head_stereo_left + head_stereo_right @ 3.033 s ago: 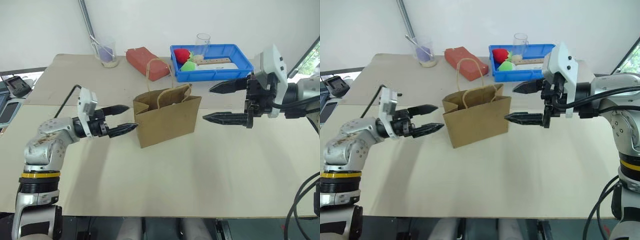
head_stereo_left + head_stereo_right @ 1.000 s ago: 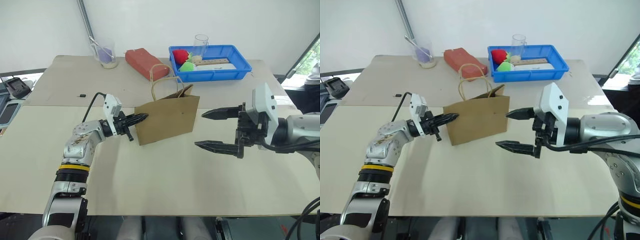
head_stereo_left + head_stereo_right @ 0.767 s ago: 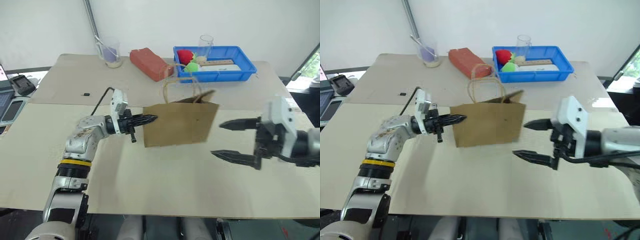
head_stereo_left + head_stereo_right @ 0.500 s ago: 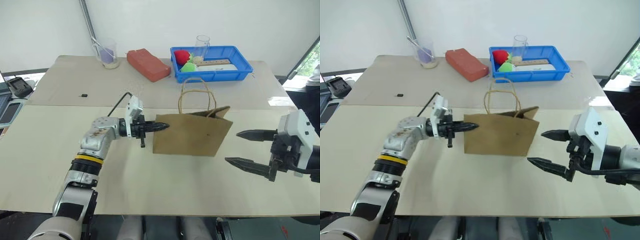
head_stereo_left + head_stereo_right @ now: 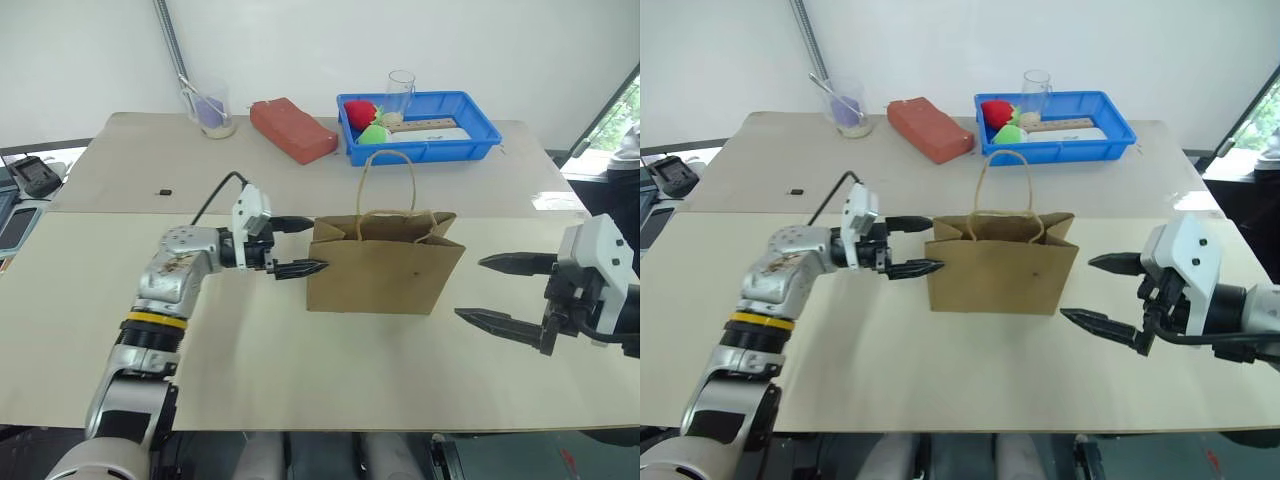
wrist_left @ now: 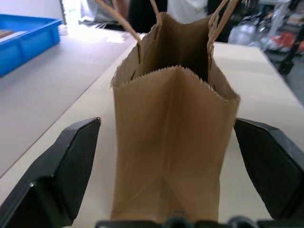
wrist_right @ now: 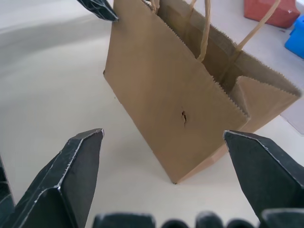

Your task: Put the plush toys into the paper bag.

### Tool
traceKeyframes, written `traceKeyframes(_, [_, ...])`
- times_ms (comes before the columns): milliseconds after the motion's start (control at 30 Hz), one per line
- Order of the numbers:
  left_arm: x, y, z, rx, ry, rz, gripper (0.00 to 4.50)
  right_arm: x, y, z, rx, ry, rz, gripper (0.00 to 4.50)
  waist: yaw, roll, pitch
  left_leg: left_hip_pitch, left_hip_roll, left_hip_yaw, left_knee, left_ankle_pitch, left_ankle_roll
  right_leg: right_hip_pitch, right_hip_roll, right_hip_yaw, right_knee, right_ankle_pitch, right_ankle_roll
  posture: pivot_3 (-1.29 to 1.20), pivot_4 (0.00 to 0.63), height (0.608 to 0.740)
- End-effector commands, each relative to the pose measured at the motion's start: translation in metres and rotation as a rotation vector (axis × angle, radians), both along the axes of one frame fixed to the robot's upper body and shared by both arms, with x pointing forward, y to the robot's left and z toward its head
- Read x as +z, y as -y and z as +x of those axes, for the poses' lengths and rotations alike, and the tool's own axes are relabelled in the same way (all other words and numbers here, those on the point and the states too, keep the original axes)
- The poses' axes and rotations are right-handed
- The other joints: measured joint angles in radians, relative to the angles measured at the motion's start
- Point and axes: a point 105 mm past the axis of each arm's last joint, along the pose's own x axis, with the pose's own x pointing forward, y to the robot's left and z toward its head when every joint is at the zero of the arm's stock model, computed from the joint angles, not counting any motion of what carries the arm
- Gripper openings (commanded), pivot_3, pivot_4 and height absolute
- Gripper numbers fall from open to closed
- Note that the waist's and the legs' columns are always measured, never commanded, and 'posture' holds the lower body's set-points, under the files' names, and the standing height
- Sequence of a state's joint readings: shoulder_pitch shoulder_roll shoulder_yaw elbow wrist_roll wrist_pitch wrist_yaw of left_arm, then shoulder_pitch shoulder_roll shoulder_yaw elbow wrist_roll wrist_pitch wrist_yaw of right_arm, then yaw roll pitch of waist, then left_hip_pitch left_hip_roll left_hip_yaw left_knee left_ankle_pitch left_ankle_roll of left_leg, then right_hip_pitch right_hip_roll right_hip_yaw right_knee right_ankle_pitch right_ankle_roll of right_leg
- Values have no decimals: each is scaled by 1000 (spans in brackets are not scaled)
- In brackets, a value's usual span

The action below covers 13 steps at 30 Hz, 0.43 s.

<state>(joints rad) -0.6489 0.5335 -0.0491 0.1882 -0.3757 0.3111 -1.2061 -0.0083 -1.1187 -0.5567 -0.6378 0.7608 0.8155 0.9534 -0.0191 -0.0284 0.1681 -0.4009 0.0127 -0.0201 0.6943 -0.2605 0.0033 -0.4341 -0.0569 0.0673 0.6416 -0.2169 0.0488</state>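
Standing upright near the middle of the tabletop [image 5: 330, 380], the paper bag [image 5: 378, 275] rested on its base with its mouth open upward and its twine handles [image 5: 385, 185] raised; a small tear marked its broad face in the right wrist view. Nearest the viewer, the right end effector [image 5: 503, 291] hovered to the bag's right, well apart from it, its two black fingers spread wide and holding nothing. The left end effector [image 5: 297, 245] sat just beside the bag's left end, released, one finger on either side of that narrow end panel, as the left wrist view showed; whether a finger touched the paper could not be told. The bag's interior, as far as the wrist views showed it, appeared dark, and no plush toy could be made out inside; the bottom was hidden. Beyond the bag lay a red-orange block [image 5: 293, 129], a clear cup with a purple object [image 5: 208, 107] at the far left, and a blue tray [image 5: 475, 140] at the far edge. The tray held a red round toy [image 5: 361, 112], a green round toy [image 5: 376, 133], a clear glass [image 5: 400, 93] and a wooden ruler [image 5: 432, 123]. The orange-brown and white plush toys could not be found on the tabletop. Judged from this arrangement, either the toys already lay in the bag's hidden bottom, or loading remained.
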Motion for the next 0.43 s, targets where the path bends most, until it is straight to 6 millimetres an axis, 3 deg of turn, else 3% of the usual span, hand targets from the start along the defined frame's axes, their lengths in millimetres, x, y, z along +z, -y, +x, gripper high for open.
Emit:
traceKeyframes(33, [21,-24,0,104,100,42,4489,18,14,9,-8,54,-48,4500,3,0,0,0,0,0,0,0,0,0,0,0,0,0,0,0,150,740])
traceKeyframes(167, [26,-58,-3,250,157,227,4489,34,33,16,4,49,-120,4500,4,0,0,1,0,1,0,0,0,1,0,0,-1,0,0,0,150,740])
traceKeyframes(233, [31,-74,-18,260,158,281,4489,36,45,16,14,13,-178,4500,4,0,0,1,0,1,-1,0,0,1,0,0,-2,0,0,0,150,740])
traceKeyframes(433, [32,-84,-34,249,103,301,4489,34,57,20,48,-19,-240,4500,7,0,0,2,1,3,-1,0,0,2,-1,0,-2,-1,0,0,150,740])
